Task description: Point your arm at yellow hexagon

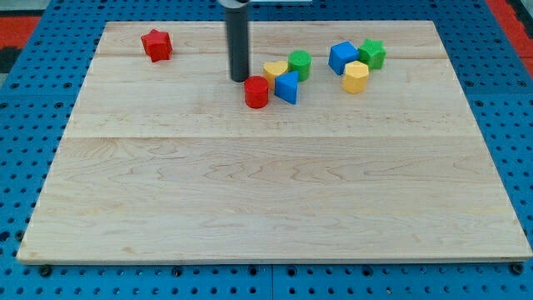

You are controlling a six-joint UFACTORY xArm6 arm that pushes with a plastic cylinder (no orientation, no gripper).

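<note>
The yellow hexagon (356, 77) sits near the view's top right, touching a blue cube (342, 57) and close to a green star (372, 53). My tip (240, 79) rests on the wooden board at the view's top centre, well to the left of the yellow hexagon. The tip is just up and left of a red cylinder (256, 92). A blue triangular block (287, 87), a yellow heart-like block (276, 69) and a green cylinder (300, 64) cluster right of the tip.
A red star (156, 44) lies alone near the view's top left corner. The wooden board (266, 192) lies on a blue pegboard surface (25, 125).
</note>
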